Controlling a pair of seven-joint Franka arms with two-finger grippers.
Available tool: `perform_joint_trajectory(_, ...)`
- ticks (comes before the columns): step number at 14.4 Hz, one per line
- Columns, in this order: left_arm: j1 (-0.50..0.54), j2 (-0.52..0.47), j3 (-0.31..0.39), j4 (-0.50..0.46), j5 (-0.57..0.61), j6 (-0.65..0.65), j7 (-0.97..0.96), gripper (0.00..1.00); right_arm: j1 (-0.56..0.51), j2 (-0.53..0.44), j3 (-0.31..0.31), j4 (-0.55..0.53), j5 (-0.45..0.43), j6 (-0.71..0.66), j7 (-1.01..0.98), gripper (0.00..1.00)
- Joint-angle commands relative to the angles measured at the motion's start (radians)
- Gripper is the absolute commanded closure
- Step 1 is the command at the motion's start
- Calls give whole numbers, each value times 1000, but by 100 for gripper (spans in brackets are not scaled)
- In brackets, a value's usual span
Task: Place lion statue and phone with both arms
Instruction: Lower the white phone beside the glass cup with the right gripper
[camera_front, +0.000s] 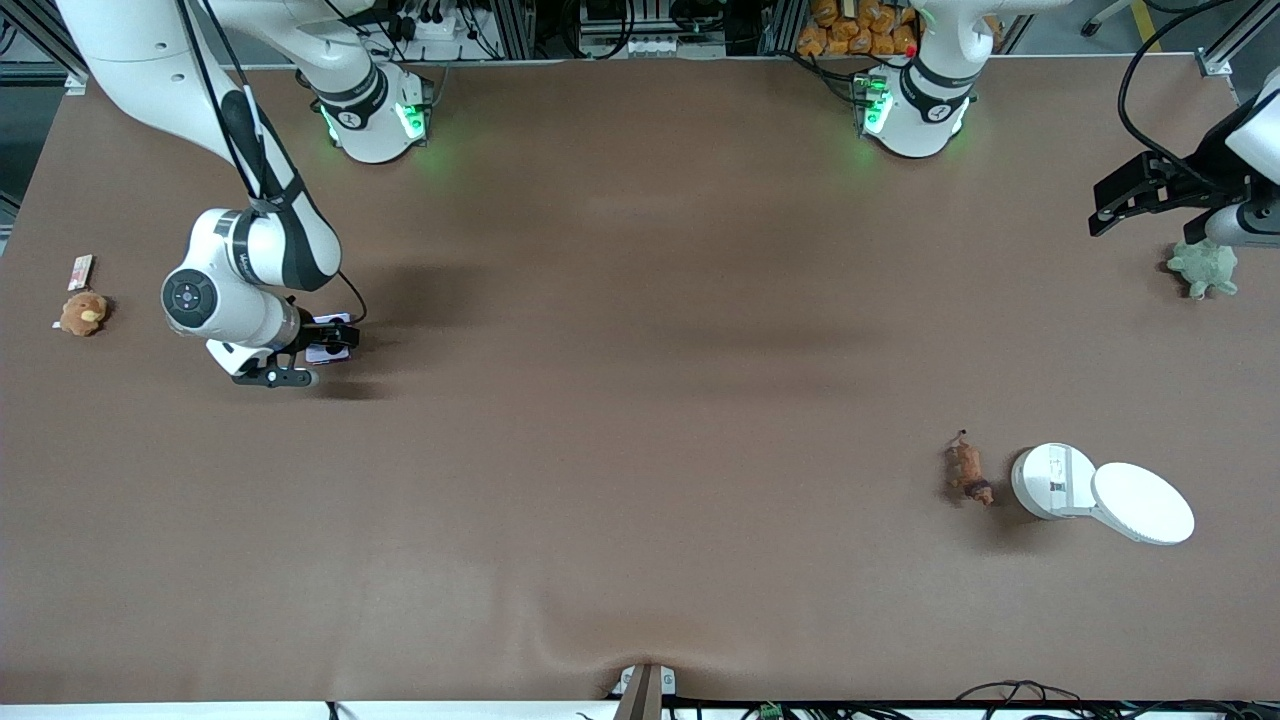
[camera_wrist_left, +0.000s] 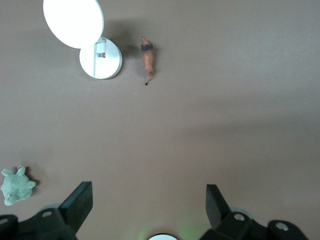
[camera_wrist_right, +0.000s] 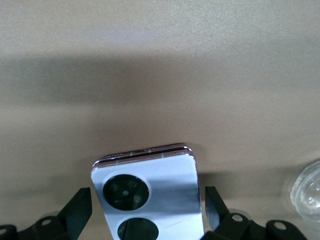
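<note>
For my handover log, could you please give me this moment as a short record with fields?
right pincer: open, low around the phone, fingers apart from its sides
left pincer: open, above the green plush turtle
lion statue: lying on the table, beside the white round device
tan plush toy: on the table, well away from the right pincer

Lavender phone (camera_wrist_right: 150, 195) between right gripper (camera_wrist_right: 145, 212) fingers, over brown table (camera_wrist_right: 160, 75)

Glossy, mirror-smooth phone (camera_wrist_right: 150, 192) — matt brown table (camera_front: 640, 400) — fuzzy green plush turtle (camera_front: 1203, 267)
</note>
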Motion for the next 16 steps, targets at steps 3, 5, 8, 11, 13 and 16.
perform_joint_trajectory(3,-5,8,-25,20,67,-20,20,0,-14,-20,6,324,0,-424,2,0)
perform_joint_trajectory(5,0,8,-33,19,68,-21,20,0,-6,-8,6,516,2,-625,2,0)
perform_joint_trajectory(8,-2,11,-33,19,68,-21,19,0,10,-6,20,717,9,-738,-4,0)
perform_joint_trajectory(11,6,14,-30,20,65,-20,17,0,50,3,87,982,-72,-918,-9,0)
perform_joint_trajectory(13,6,14,-33,20,64,-20,16,0,35,28,149,1142,-176,-976,-9,0)
perform_joint_trajectory(16,6,14,-30,20,64,-20,9,0,-147,-1,361,1200,-190,-982,-4,0)
